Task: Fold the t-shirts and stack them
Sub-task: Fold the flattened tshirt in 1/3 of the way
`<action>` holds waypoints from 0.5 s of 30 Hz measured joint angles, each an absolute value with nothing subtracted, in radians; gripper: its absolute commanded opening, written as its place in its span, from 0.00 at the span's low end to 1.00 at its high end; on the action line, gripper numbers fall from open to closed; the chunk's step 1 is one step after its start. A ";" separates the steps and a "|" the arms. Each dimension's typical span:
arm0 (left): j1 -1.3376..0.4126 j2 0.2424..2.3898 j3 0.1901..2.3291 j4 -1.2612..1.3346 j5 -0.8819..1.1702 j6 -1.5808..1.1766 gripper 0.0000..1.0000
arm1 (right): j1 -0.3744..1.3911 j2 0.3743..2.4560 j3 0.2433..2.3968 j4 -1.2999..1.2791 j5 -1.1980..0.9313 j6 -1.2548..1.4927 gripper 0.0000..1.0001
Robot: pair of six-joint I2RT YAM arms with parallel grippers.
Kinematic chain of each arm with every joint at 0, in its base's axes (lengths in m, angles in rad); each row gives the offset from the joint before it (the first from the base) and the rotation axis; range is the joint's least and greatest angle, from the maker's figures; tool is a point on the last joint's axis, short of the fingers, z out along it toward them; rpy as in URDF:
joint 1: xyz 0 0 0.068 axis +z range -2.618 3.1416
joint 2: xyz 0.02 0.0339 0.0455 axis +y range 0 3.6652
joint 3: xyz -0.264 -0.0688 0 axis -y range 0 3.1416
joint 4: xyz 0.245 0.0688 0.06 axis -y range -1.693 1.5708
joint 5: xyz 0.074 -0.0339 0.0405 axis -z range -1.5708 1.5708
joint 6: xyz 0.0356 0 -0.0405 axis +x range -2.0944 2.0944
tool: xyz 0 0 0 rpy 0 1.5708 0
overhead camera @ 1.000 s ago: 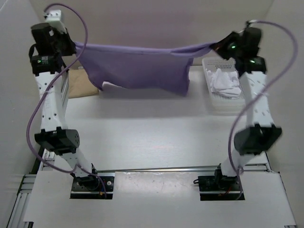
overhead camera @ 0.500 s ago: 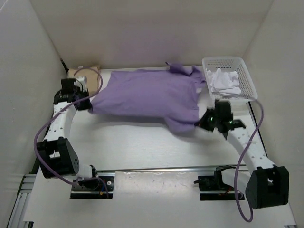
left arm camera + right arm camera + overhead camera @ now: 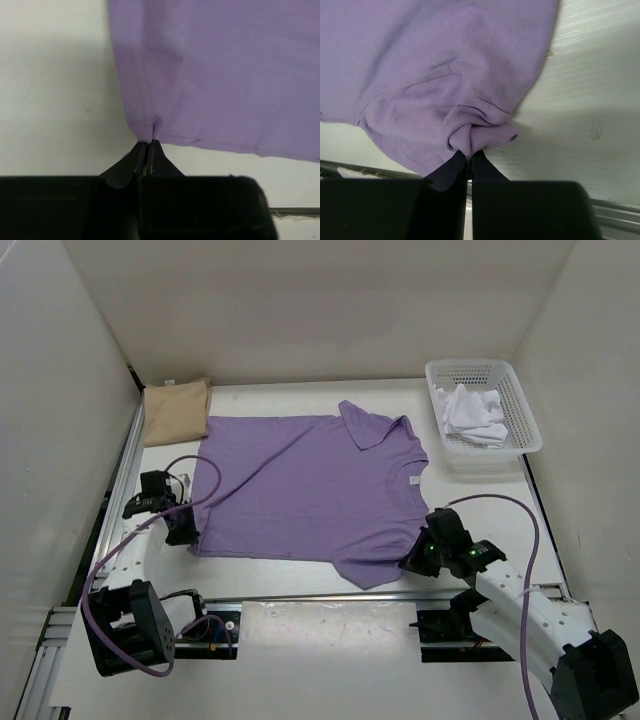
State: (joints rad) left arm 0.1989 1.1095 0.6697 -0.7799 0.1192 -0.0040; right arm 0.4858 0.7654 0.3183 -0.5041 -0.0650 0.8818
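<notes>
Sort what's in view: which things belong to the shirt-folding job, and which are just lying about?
Job:
- purple shirt, spread flat, pinched at its near side by left gripper and right gripper
- tan shirt, folded, far left corner
- white shirt, crumpled in the basket

Lying about:
- basket itself
- table

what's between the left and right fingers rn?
The purple t-shirt: its near edge runs from the left fingers to the right fingers, both shut on it. The top view shows the whole stretch.
</notes>
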 measured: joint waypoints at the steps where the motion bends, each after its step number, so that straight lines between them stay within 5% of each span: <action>1: 0.214 1.108 0.658 -0.788 0.112 -0.004 0.10 | 0.488 0.766 0.325 -0.517 -0.052 0.883 0.00; 10: 0.292 1.135 0.752 -0.820 0.082 -0.004 0.10 | 0.456 0.723 0.518 -0.627 0.086 0.858 0.00; 15: 0.293 1.351 0.943 -0.831 0.098 -0.004 0.10 | 0.358 0.902 0.648 -0.590 0.087 0.767 0.00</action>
